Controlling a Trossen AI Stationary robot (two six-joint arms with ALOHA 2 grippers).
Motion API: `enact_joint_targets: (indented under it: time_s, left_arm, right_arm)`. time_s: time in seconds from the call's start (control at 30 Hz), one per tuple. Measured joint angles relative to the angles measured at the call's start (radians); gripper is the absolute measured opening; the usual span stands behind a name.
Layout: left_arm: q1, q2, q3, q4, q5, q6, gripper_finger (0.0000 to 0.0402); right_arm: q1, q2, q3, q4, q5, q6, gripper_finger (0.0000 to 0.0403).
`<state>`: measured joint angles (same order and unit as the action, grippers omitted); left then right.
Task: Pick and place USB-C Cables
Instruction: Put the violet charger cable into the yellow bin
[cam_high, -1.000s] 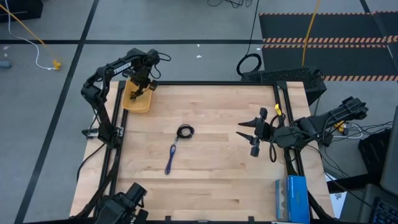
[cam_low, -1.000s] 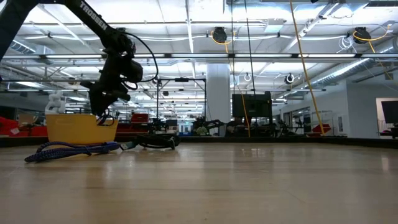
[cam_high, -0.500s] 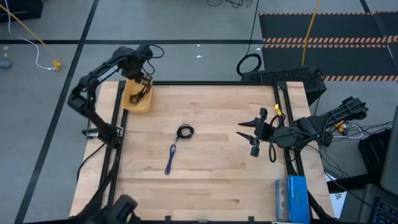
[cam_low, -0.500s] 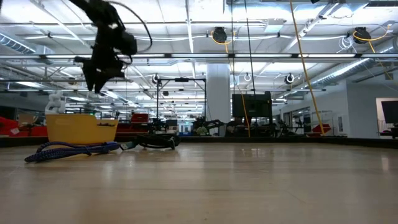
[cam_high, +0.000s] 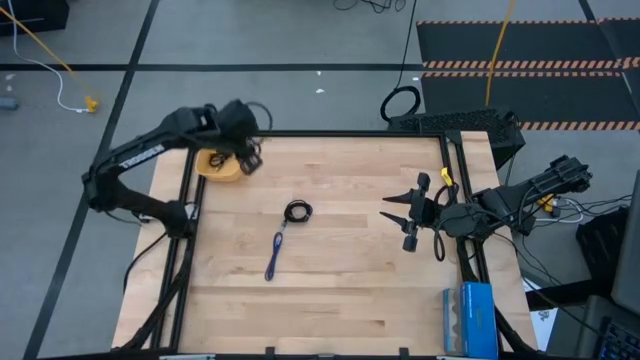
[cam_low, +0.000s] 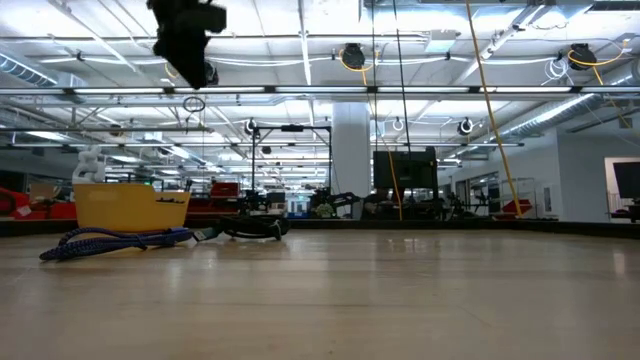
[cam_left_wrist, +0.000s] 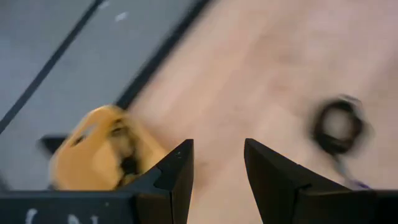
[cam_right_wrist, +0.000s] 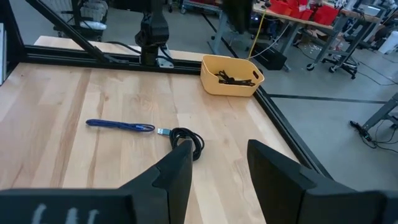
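Observation:
A yellow bin stands at the table's far left corner, and a loosely bundled black cable lies inside it. A black cable in a small round coil and a blue-purple cable folded straight lie flat on the table's middle. My left gripper is open and empty, high above the bin's right side. My right gripper is open and empty, level above the table's right part, pointing toward the cables.
A blue box lies at the table's near right corner. A black frame runs along the table's edges. Bare wood lies between the cables and my right gripper. A thick black cable loop lies on the floor beyond the far edge.
My left gripper has risen from inside the yellow bin to high above it and has shifted a little toward the table's right, while its arm swung outward to the left. The bundled black cable stays in the bin.

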<state>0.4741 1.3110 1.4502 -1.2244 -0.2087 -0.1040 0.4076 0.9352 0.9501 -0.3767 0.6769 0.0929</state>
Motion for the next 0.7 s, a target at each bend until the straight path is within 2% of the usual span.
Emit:
enact_joint_targets:
  time_s: [0.17,0.43,0.57,0.7]
  left_arm:
    - [-0.196,-0.005,0.0,-0.018,0.041,0.001,0.0145]
    - [-0.401,-0.011,0.0,-0.139,0.073,-0.073,0.0145]
    - [-0.508,-0.06,0.001,-0.108,0.065,-0.114,0.0145]
    - [-0.623,-0.115,0.0,-0.062,0.01,-0.135,0.0145]
  right_arm:
    - [0.0,0.0,0.0,0.0,0.0,0.004,0.0146]
    - [0.0,0.0,0.0,0.0,-0.001,0.026,0.0146]
    - [0.0,0.0,0.0,-0.001,-0.001,0.035,0.0146]
    - [0.0,0.0,0.0,-0.01,-0.002,0.08,0.0146]
